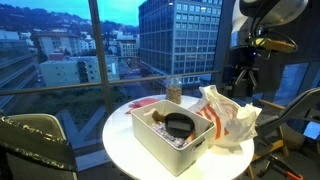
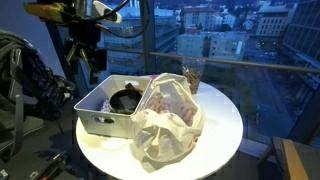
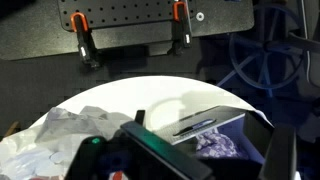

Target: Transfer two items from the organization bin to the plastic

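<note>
A white organization bin [image 1: 150,138] stands on a round white table [image 1: 120,130], seen in both exterior views [image 2: 95,122]. It holds a black round item [image 1: 180,125] [image 2: 125,100] and other small things. A crumpled white plastic bag [image 1: 228,115] [image 2: 165,120] lies against the bin. My gripper [image 1: 240,75] [image 2: 88,45] hangs well above the table's edge, apart from the bin. In the wrist view its jaws [image 3: 215,165] are spread wide and empty, with the bin's rim [image 3: 210,120], a purple-patterned item [image 3: 222,140] and the bag [image 3: 60,140] below.
A glass jar [image 1: 174,90] [image 2: 191,73] stands at the back of the table by the window. A pink flat thing [image 1: 145,102] lies behind the bin. A chair [image 1: 35,140] and camera stands [image 2: 75,70] surround the table.
</note>
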Robot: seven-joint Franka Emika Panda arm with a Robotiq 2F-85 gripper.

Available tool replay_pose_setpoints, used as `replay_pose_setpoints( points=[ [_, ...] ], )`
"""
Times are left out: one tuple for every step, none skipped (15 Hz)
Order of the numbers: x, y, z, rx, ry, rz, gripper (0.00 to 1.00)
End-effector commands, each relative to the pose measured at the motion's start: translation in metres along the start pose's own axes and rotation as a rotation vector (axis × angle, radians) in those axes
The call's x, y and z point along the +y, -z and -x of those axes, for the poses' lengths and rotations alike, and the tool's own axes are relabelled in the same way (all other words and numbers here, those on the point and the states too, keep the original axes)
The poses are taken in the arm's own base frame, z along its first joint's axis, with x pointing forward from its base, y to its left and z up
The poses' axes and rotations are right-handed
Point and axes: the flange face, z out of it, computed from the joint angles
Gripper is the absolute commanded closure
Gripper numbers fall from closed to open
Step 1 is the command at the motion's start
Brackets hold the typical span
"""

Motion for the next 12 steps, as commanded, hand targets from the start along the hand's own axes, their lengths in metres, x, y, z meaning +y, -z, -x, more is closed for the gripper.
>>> replay_pose_setpoints(
  points=[
    [0.000,0.001,0.000,0.001,0.000,0.000,0.00],
    [0.000,0.001,0.000,0.002,0.000,0.000,0.00],
    [0.000,0.002,0.000,0.003,0.000,0.000,0.00],
    [0.000,0.002,0.000,0.003,0.001,0.000,0.00],
    [0.000,0.002,0.000,0.003,0.001,0.000,0.00],
    [0.000,0.002,0.000,0.003,0.001,0.000,0.00],
    [0.001,-0.001,-0.009,-0.010,0.023,-0.004,0.00],
    [0.002,-0.005,-0.026,-0.016,0.049,-0.012,0.00],
    [0.002,-0.007,-0.037,-0.015,0.069,-0.016,0.00],
    [-0.001,-0.012,-0.063,-0.030,0.102,-0.024,0.00],
    [-0.003,-0.014,-0.077,-0.025,0.118,-0.015,0.00],
    [-0.010,-0.015,-0.091,-0.029,0.163,-0.004,0.00]
  ],
)
